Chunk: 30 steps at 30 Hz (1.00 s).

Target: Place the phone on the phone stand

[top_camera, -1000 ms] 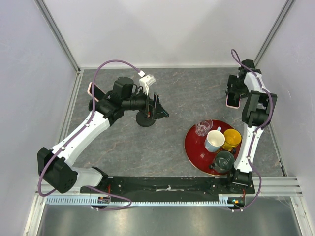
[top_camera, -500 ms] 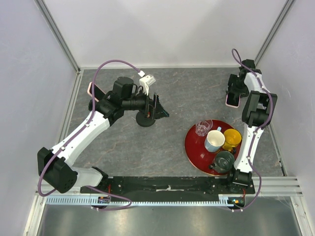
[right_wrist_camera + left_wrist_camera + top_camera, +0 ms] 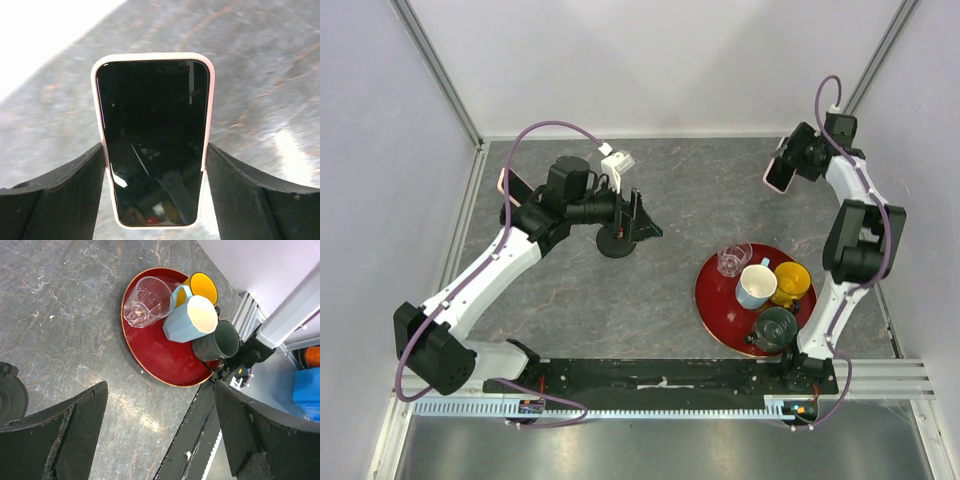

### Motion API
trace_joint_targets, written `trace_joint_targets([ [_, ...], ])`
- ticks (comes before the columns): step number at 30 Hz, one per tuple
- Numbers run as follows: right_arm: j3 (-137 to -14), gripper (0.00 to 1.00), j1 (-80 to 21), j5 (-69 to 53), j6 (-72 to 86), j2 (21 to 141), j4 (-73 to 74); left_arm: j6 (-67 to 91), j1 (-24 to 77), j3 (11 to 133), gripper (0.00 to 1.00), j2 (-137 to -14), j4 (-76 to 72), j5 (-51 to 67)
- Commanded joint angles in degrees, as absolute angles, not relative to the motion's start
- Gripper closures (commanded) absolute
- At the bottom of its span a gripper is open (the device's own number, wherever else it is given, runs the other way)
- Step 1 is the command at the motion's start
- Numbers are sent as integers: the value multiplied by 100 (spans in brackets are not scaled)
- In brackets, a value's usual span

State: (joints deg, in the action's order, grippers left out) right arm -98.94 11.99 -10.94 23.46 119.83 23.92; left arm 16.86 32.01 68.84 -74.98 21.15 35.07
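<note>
Phone clamped across its width in right gripper, far right; phone stand well left, beside left gripper, jaws apart.

Left arm bent at the elbow and reaching forward, left gripper turned sideways with its fingers spread wide, right arm stretched far forward, right gripper with fingers pressed against both long edges of the phone.
</note>
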Motion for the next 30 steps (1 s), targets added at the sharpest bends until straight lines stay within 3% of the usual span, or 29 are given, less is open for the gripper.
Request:
trace_joint_targets([
  [1, -9011, 100, 1143, -2431, 4022, 10410, 469, 1512, 3208, 7049, 7, -7225, 2031, 3567],
  [5, -7737, 100, 871, -2996, 5543, 9529, -1435, 1564, 3208, 6926, 7, -7049, 1732, 3735],
  [10, -6013, 100, 159, -2760, 7397, 8423, -3048, 1783, 3208, 6619, 7, -6891, 1082, 3832],
  [16, -5415, 100, -1281, -1409, 7638, 7411, -2525, 2240, 3226, 5978, 5, -6645, -164, 3964],
  [23, -5045, 100, -2548, -642, 8665, 7391, -2654, 2083, 3243, 5801, 5, -6583, -281, 3595],
  [28, -4948, 100, -3374, -45, 9052, 7383, -2690, 1961, 3243, 5801, 14, -6548, -176, 3253],
  [30, -4957, 100, -3646, 254, 9105, 7357, -2541, 1881, 3243, 5844, 24, -6522, -36, 3051],
])
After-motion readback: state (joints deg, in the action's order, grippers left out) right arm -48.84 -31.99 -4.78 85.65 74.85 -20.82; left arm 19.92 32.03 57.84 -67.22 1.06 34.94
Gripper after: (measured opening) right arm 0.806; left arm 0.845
